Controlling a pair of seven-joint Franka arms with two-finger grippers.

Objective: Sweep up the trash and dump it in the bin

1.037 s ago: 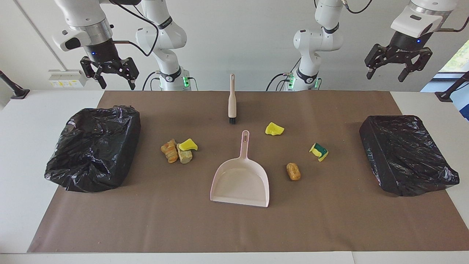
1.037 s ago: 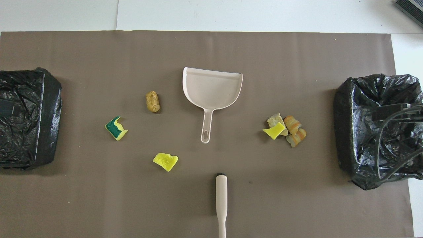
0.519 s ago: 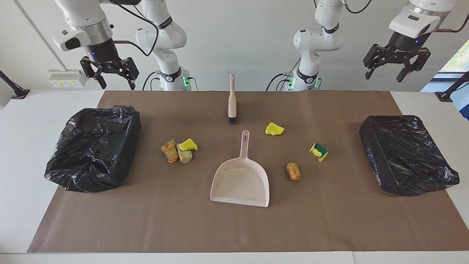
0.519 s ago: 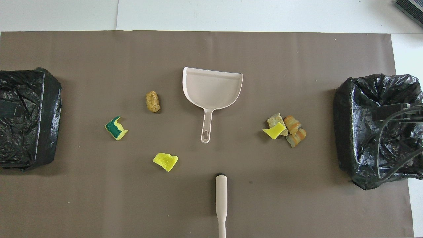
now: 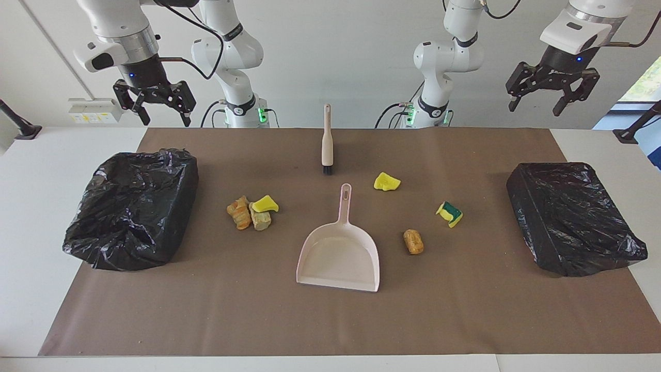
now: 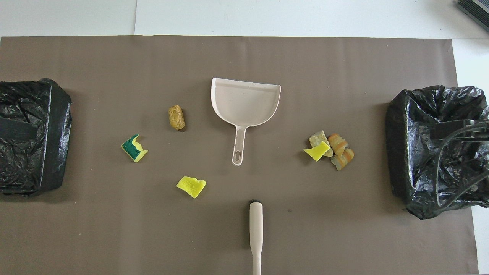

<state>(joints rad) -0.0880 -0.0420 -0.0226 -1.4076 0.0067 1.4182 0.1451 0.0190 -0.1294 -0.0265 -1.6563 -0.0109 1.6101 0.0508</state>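
Several pieces of trash lie on the brown mat. A yellow sponge piece [image 5: 386,181], a green-and-yellow sponge piece [image 5: 449,214] and a brown lump [image 5: 413,241] lie toward the left arm's end. A cluster of orange-brown lumps and a yellow scrap [image 5: 252,212] lies toward the right arm's end. The pink dustpan [image 5: 338,258] rests mid-table, its handle pointing at the robots. The brush [image 5: 327,139] lies nearer to the robots. One black-bagged bin [image 5: 131,206] sits at the right arm's end and another bin [image 5: 573,217] at the left arm's end. My left gripper [image 5: 535,106] and right gripper [image 5: 165,120] hang open and empty, high over the table's two ends.
The brown mat [image 6: 114,236] covers most of the white table. A dark object [image 6: 473,9] sits at the corner farthest from the robots, at the right arm's end. A black stand [image 5: 20,126] is at one table end and another black stand [image 5: 635,129] at the other.
My left gripper has drifted toward the table's middle. The right gripper, the trash, the dustpan and the brush have not moved.
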